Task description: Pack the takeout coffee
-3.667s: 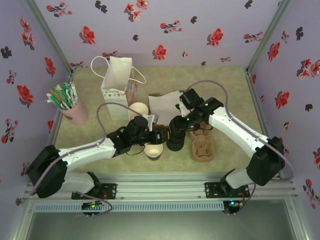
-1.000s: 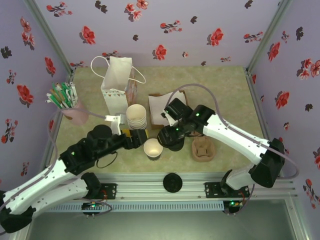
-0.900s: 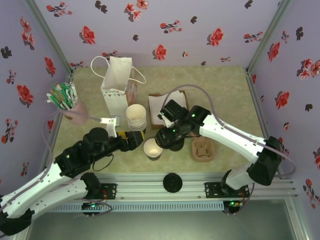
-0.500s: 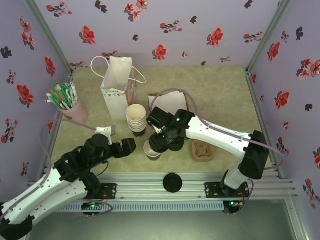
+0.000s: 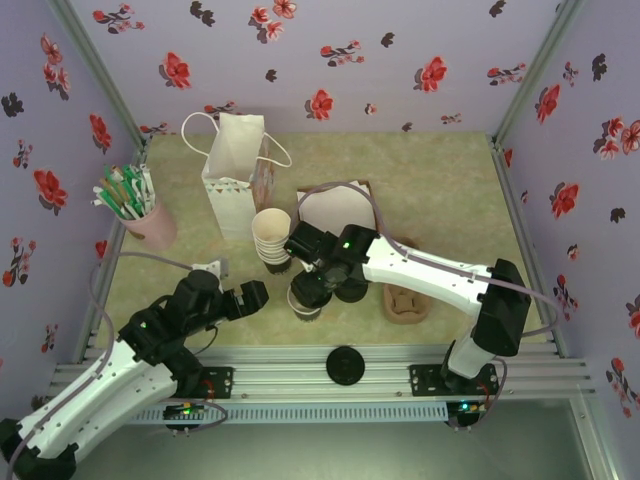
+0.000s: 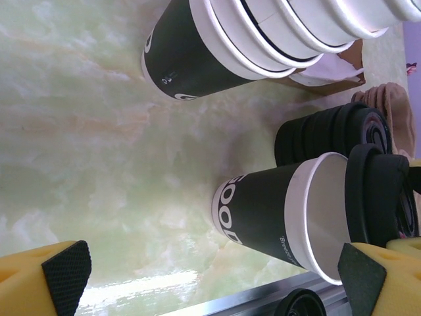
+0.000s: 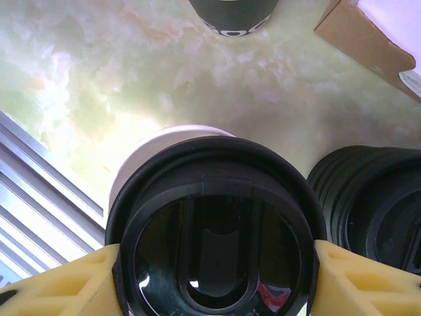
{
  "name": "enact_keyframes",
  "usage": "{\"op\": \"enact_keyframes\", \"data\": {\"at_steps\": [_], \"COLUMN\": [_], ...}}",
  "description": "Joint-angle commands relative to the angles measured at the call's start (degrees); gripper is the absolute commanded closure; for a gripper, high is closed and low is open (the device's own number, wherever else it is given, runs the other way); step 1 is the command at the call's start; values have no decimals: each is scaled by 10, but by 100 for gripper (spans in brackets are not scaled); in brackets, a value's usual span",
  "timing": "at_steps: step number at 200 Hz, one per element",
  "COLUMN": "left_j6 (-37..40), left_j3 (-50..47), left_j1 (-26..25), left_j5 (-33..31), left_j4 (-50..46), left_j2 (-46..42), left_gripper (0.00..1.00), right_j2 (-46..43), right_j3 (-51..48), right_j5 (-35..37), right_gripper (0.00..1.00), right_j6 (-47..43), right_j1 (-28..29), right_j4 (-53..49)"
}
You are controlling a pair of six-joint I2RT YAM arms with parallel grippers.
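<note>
Lidding step: right gripper [image 7: 214, 280] clamps lid [image 7: 217, 230] over cup [image 7: 151, 145], lower middle; left gripper [image 6: 210, 266] fingers apart. Next up, probably press it down square.

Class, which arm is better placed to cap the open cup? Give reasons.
Right. The right pincer grips the black lid just over the cup; the left pincer stands open and empty beside it.

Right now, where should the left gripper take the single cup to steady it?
Its dark side wall, mid-height, from the left. The single cup stands upright, the right gripper holds the black lid over its rim, and the lid stack crowds its right side.
</note>
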Motion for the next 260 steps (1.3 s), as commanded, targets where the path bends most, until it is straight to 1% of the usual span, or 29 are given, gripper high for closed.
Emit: {"op": "enact_keyframes", "data": {"at_steps": [1, 33, 79, 109, 211, 260], "left_j6": [-7, -6, -5, -4, -4, -4], "left_j3": [-11, -19, -27, -31, -40, -43], "left_j1": [13, 21, 30, 35, 40, 41], "left_j5": [28, 41, 52, 57, 65, 65], "left_j4": [25, 33, 42, 49, 63, 66], "left_j2": [-2, 2, 9, 16, 24, 26], "left_gripper": [1, 1, 6, 8, 11, 11], "right_j2": [9, 19, 32, 38, 50, 57], "right_j3": [8, 9, 11, 11, 14, 0], "right_j5": [14, 10, 10, 12, 29, 38], "right_gripper": [41, 41, 41, 41, 41, 41], "right_j6": [-2, -1, -1, 0, 5, 13], "right_j1": [8, 10, 14, 15, 32, 45], "right_j4": [17, 24, 26, 25, 15, 18]}}
